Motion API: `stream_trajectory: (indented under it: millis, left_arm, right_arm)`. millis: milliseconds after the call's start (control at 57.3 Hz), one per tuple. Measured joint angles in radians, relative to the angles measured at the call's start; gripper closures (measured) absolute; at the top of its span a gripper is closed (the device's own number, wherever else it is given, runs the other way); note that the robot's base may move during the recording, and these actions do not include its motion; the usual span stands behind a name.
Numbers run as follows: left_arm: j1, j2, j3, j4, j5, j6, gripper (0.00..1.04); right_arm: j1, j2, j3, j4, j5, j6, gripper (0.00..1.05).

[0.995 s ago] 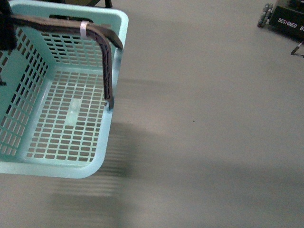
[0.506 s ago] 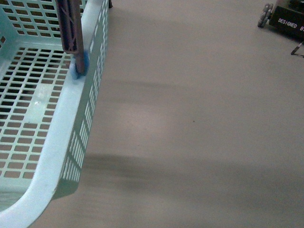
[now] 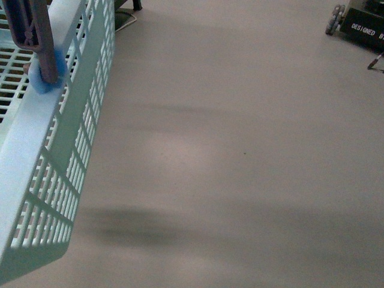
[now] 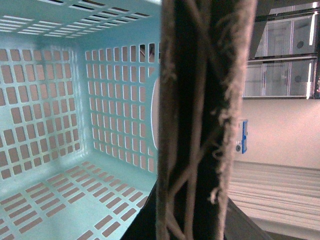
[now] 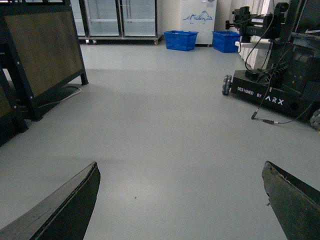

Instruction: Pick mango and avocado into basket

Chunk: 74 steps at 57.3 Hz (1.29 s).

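Two dark fingers of the right gripper (image 5: 182,200) stand wide apart with nothing between them, low over the bare grey floor (image 5: 165,115). The left gripper's jaws are hidden behind the brown ribbed handle (image 4: 200,100) that crosses its wrist view, so its grip cannot be told. Since half a second ago the basket (image 3: 66,150) has swung left and nearer. It now sits tilted at the left edge, slotted outer wall showing.

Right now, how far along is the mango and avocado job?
Nothing looks done: the basket shows only bare lattice inside, no fruit. In hand: its brown handle fills the left wrist view, so it is probably being carried, though the grip is hidden. The right gripper is open and empty. Left: mango and avocado, neither in view.
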Motion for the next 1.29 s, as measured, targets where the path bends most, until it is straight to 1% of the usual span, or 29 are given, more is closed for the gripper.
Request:
stream_trajectory:
  millis: [227, 1292]
  left_arm:
    - [-0.001, 0.0, 0.0, -0.002, 0.016, 0.001, 0.98]
    - [-0.001, 0.001, 0.003, -0.004, 0.012, 0.002, 0.98]
  right_arm:
    - [0.0, 0.0, 0.0, 0.0, 0.0, 0.0, 0.08]
    - [0.0, 0.0, 0.0, 0.0, 0.0, 0.0, 0.08]
